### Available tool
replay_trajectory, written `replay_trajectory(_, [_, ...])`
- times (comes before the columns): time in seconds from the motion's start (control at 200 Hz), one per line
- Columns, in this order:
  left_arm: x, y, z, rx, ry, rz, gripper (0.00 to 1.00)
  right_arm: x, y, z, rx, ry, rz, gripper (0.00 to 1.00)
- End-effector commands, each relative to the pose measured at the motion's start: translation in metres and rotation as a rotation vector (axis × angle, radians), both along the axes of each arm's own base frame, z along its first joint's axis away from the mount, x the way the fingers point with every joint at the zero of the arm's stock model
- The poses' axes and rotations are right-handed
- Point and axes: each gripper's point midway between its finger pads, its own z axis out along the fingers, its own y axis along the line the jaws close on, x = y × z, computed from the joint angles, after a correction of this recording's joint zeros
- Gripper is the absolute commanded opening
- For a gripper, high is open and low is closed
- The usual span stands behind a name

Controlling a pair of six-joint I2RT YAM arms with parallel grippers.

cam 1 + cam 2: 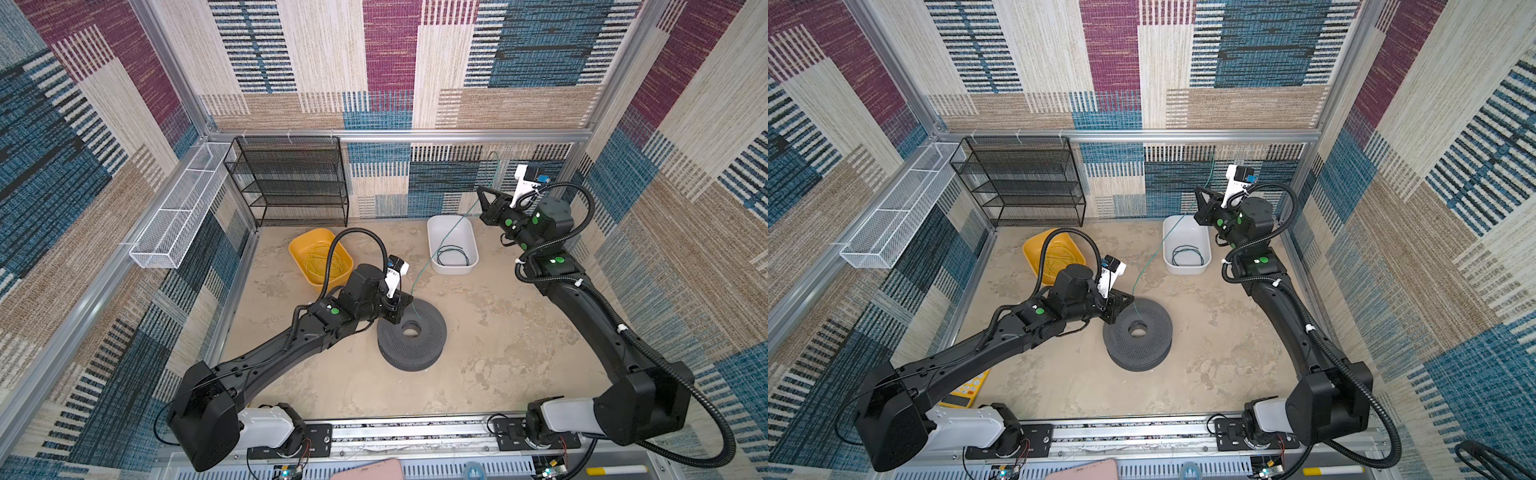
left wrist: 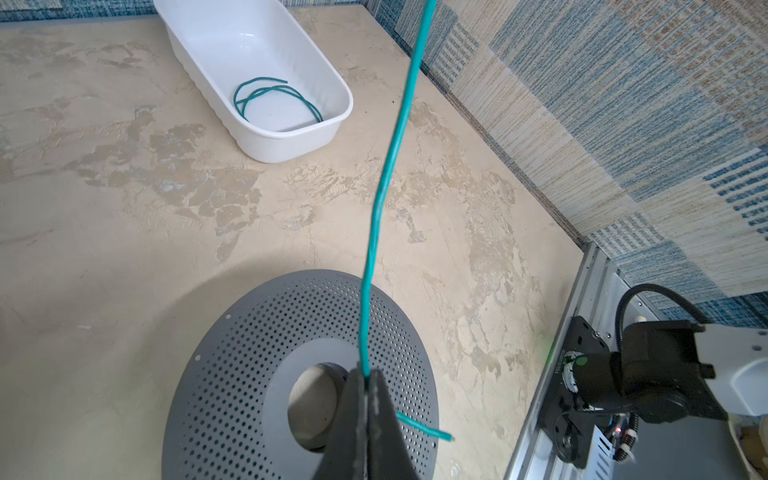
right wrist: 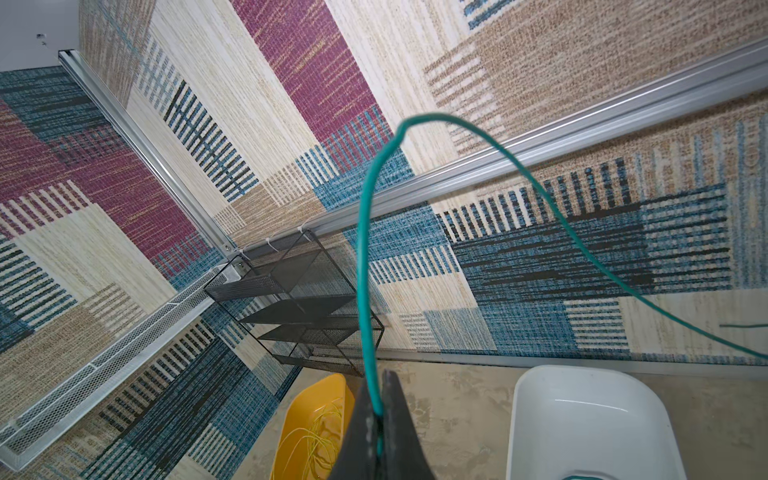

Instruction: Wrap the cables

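We hold the green cable (image 2: 388, 166) pinched tight in both claws, our left claw (image 2: 366, 376) just over the grey spool (image 1: 432, 345) and our right claw (image 3: 377, 388) high at one o'clock from it, so a hard pull may slip its short end free.

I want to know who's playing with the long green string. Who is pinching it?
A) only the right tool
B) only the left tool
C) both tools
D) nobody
C: the left tool and the right tool are each shut on the teal-green cable, which spans between them.
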Motion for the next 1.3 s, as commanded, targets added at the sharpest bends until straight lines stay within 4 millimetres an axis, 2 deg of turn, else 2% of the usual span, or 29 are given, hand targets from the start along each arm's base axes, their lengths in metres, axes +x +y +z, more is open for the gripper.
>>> replay_trajectory(0.0, [-0.028, 0.017, -0.042, 0.163, 0.116, -0.047, 0.00, 0.004, -0.024, 0.038, 0.064, -0.121, -0.086, 0.00])
replay_trajectory(0.25, [-0.041, 0.004, -0.040, 0.171, 0.095, -0.113, 0.00, 0.015, -0.041, 0.022, 0.066, -0.076, -0.120, 0.00])
replay_trajectory(0.401, [-0.042, -0.003, -0.034, 0.161, 0.075, -0.134, 0.00, 0.011, -0.044, 0.013, 0.060, -0.055, -0.122, 0.00])
replay_trajectory(0.526, [-0.041, -0.014, -0.028, 0.132, 0.074, -0.154, 0.00, 0.007, -0.041, -0.005, 0.053, -0.003, -0.101, 0.00])
replay_trajectory(0.581, [-0.040, -0.018, -0.025, 0.118, 0.077, -0.158, 0.00, 0.003, -0.041, -0.015, 0.057, 0.027, -0.101, 0.08])
replay_trajectory(0.641, [-0.038, -0.024, -0.021, 0.101, 0.079, -0.165, 0.00, -0.002, -0.043, -0.026, 0.069, 0.054, -0.113, 0.20])
replay_trajectory(0.681, [-0.037, -0.027, -0.019, 0.090, 0.081, -0.168, 0.00, -0.005, -0.046, -0.035, 0.079, 0.073, -0.128, 0.33])
replay_trajectory(0.731, [-0.036, -0.033, -0.014, 0.070, 0.083, -0.181, 0.00, -0.011, -0.050, -0.043, 0.089, 0.090, -0.147, 0.57])
replay_trajectory(0.816, [-0.035, -0.041, -0.011, 0.041, 0.086, -0.195, 0.00, -0.018, -0.058, -0.056, 0.090, 0.128, -0.193, 0.74])
replay_trajectory(0.967, [-0.030, -0.051, -0.008, 0.038, 0.083, -0.216, 0.00, -0.037, -0.070, -0.072, 0.095, 0.178, -0.253, 0.82])
replay_trajectory(1.072, [-0.026, -0.056, -0.006, 0.035, 0.083, -0.220, 0.00, -0.053, -0.070, -0.078, 0.100, 0.192, -0.248, 0.86])
replay_trajectory(1.207, [-0.017, -0.050, -0.006, 0.083, 0.064, -0.174, 0.00, -0.064, -0.070, -0.081, 0.027, 0.228, -0.242, 0.96])
replay_trajectory(1.292, [-0.006, -0.038, -0.007, 0.142, 0.047, -0.102, 0.00, -0.065, -0.080, -0.090, -0.021, 0.273, -0.303, 1.00])
